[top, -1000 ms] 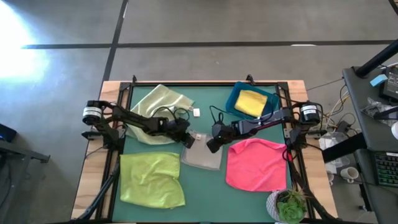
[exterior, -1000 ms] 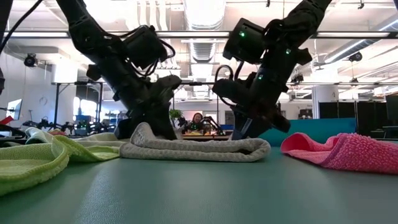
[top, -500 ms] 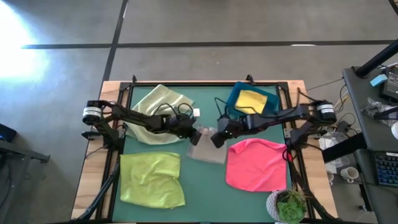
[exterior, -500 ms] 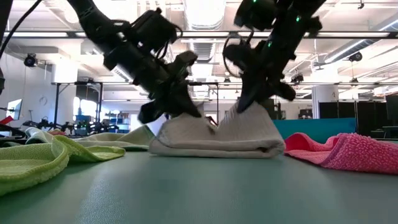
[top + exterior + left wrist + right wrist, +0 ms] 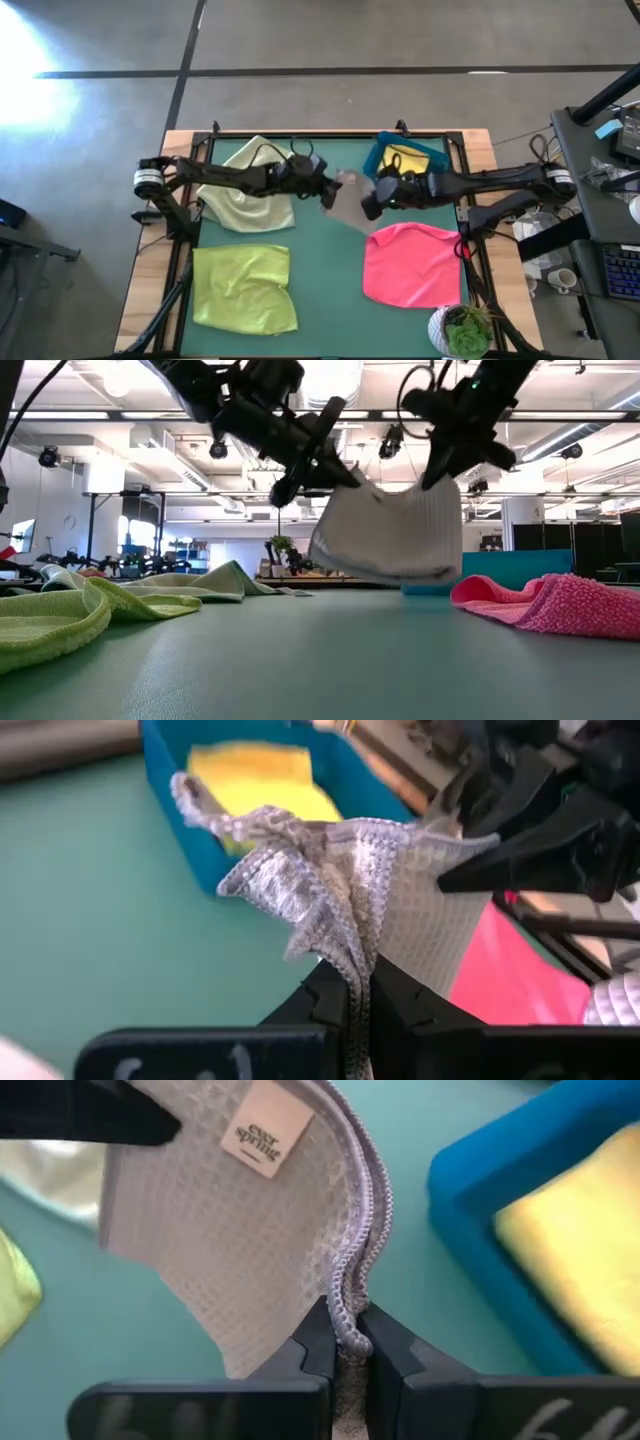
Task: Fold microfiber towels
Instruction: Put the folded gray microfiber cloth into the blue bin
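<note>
Two grippers hold the grey towel point(image 5: 347, 200) up off the table: the left gripper point(image 5: 328, 190) pinches one edge shut, the right gripper point(image 5: 368, 203) the other, beside the blue bin point(image 5: 385, 152). I'd keep both corners level and taut while carrying it.

Green-topped bench point(image 5: 330, 300) with wooden edges, pale green towel point(image 5: 250, 180) at its far left, lime green towel point(image 5: 243, 288) near left, hot pink towel point(image 5: 410, 265) near right, blue bin point(image 5: 377, 158) with yellow towel point(image 5: 404, 160) far right, potted plant point(image 5: 462, 330) at near right corner
</note>
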